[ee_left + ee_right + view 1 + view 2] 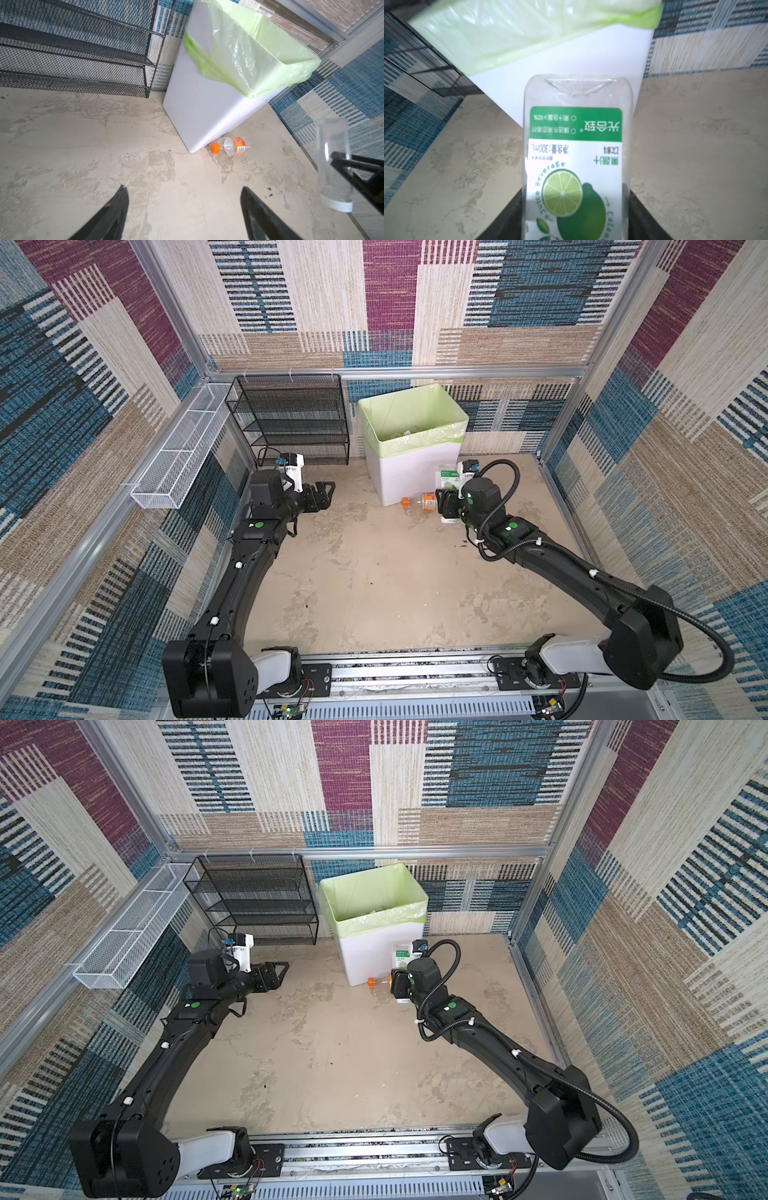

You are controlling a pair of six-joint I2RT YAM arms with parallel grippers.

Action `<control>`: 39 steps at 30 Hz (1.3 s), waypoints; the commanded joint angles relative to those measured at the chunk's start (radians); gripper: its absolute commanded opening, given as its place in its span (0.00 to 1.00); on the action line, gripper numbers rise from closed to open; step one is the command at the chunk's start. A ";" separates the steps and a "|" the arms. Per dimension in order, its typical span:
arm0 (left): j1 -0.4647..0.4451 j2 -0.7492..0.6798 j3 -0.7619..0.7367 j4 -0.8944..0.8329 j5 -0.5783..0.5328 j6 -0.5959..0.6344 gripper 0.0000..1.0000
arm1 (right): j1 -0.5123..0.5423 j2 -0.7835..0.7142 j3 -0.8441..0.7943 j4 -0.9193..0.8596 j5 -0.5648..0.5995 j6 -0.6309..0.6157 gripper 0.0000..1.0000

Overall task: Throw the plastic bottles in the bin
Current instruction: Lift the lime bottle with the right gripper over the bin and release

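Observation:
A clear plastic bottle with a green and white lime label stands bottom-up between my right gripper's jaws, which are shut on its sides. In both top views this bottle is held just right of the bin's front corner. The bin is white with a pale green bag over its rim. A second bottle with an orange cap and label lies on the floor against the bin's front corner. My left gripper hangs open and empty, left of the bin.
A black wire-mesh rack stands at the back, left of the bin. A long white wire basket hangs on the left wall. The right wall runs close behind the right arm.

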State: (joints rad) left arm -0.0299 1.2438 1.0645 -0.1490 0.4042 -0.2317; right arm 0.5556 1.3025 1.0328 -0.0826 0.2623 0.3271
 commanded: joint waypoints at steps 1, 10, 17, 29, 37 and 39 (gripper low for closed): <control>-0.021 -0.015 -0.019 0.073 0.043 0.017 0.84 | -0.004 -0.099 -0.046 0.267 0.103 -0.081 0.63; -0.085 -0.056 -0.079 0.159 0.068 0.054 0.84 | -0.003 -0.374 -0.263 0.799 0.107 -0.337 0.65; -0.125 -0.058 -0.097 0.181 0.062 0.077 0.84 | -0.003 -0.447 -0.373 1.177 0.052 -0.496 0.66; -0.159 -0.098 -0.095 0.174 0.015 0.116 0.86 | -0.099 0.395 0.825 0.264 -0.178 -0.237 0.82; -0.162 -0.147 -0.095 0.147 -0.008 0.147 0.92 | -0.108 0.944 1.799 -0.437 -0.258 -0.223 0.99; -0.162 -0.144 -0.089 0.140 -0.009 0.150 0.92 | -0.108 0.919 1.769 -0.443 -0.233 -0.230 0.98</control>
State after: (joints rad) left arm -0.1921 1.1023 0.9707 -0.0139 0.4126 -0.1108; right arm 0.4503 2.2520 2.7697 -0.3759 0.0265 0.0826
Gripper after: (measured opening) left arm 0.917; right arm 0.986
